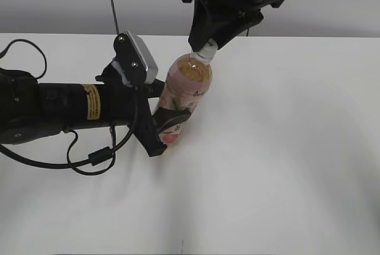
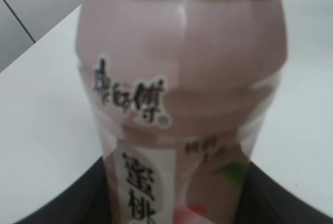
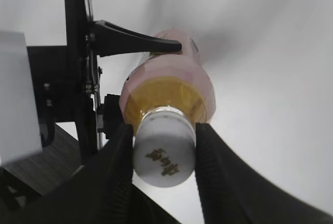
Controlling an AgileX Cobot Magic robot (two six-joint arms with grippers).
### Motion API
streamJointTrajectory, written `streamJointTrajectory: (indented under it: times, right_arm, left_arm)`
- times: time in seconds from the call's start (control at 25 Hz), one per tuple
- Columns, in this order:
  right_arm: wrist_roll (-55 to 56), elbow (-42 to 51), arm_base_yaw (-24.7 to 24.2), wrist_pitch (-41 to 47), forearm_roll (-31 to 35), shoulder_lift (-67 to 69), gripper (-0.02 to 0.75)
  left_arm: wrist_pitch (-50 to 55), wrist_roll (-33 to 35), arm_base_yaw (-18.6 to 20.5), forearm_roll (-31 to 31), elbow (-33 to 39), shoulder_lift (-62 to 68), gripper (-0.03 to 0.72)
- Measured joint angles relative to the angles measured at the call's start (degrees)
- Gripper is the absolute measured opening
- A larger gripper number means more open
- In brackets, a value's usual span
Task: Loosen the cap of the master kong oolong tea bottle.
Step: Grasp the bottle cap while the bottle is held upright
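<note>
The master kong oolong tea bottle [image 1: 189,89], clear with amber tea and a pale pink peach label, is held tilted above the white table. My left gripper [image 1: 165,123] is shut on its lower body; the left wrist view shows the label [image 2: 177,78] filling the frame between the two dark fingers. My right gripper [image 1: 205,46] comes down from above and is shut on the white cap [image 1: 206,50]. In the right wrist view the cap [image 3: 164,152], with a dark mark on top, sits pinched between both black fingers [image 3: 162,146].
The white table [image 1: 285,148] spreads round the bottle. The left arm [image 1: 65,110] with its cables lies across the left side. A grey wall [image 1: 59,0] runs behind the table's far edge.
</note>
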Motion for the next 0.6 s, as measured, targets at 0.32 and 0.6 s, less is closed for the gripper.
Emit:
streamJointTrajectory:
  times: [0.32, 0.6]
  right_arm:
    - [-33.21, 0.0, 0.0, 0.0, -0.7, 0.0, 0.276]
    - [-57.14, 0.0, 0.04, -0.06, -1.15, 0.0, 0.276]
  left_arm:
    - [0.0, 0.0, 0.0, 0.0, 0.0, 0.0, 0.372]
    - [0.11, 0.05, 0.0, -0.09, 0.0, 0.0, 0.372]
